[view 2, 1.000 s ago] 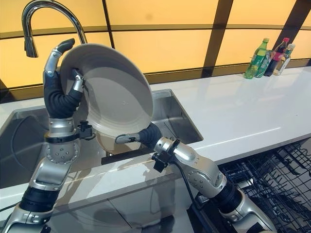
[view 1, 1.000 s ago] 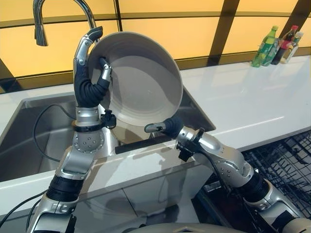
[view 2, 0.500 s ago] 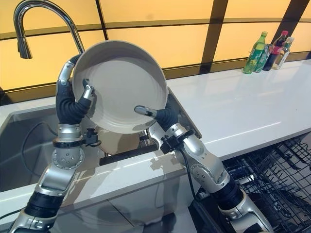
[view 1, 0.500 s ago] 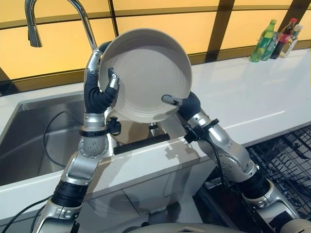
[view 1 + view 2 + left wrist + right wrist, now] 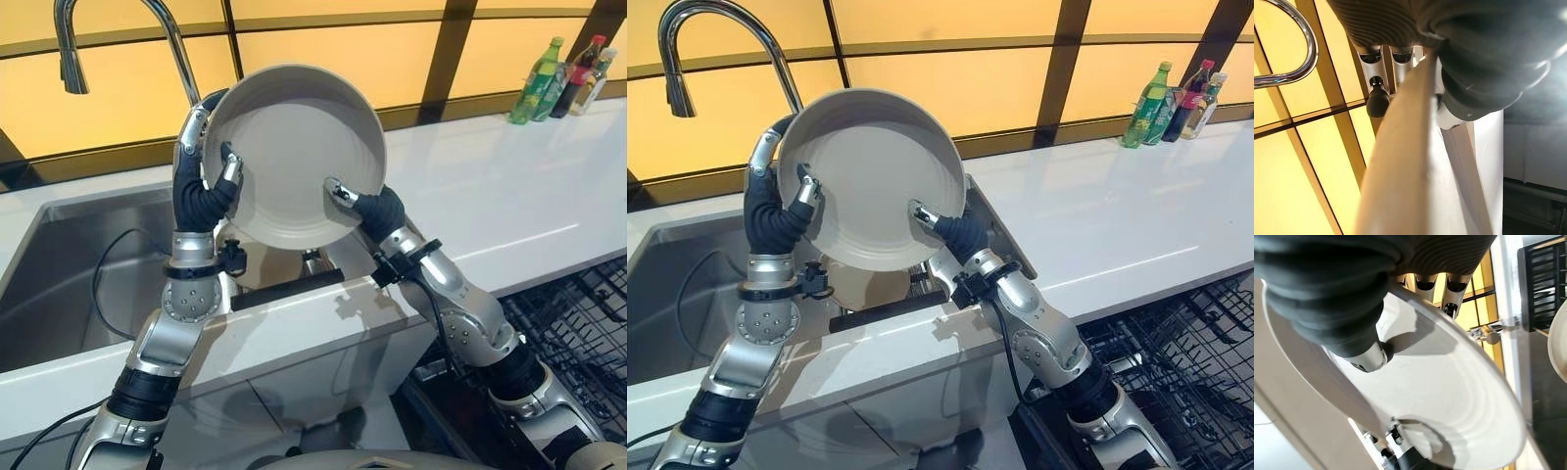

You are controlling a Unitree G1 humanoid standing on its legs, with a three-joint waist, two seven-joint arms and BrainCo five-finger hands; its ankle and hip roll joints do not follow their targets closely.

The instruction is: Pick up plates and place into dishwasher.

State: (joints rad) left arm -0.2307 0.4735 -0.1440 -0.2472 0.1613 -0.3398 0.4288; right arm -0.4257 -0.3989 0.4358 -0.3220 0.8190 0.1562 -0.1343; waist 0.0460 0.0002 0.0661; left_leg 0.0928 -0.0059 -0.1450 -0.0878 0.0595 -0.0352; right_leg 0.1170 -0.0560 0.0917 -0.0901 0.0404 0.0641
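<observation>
Plate held upright above the sink, gripped at both rims.

The white surface (image 5: 509, 206) borders the sink (image 5: 69, 274). The plate (image 5: 289, 147), judged stiff, smooth and breakable, is pinched by the left hand (image 5: 201, 186) and right hand (image 5: 367, 208) at opposite rims.

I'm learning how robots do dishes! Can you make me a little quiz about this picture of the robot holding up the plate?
1. True or false: both the left hand and the right hand grip the round grey ceramic plate.
2. Where is the plate? A) lying in the steel sink B) held up on edge above the sink C) in the black wire dishwasher rack
3. What stands at the far right end of the white counter?

Key: 1 true. 2 B. 3 a cluster of bottles.
</observation>
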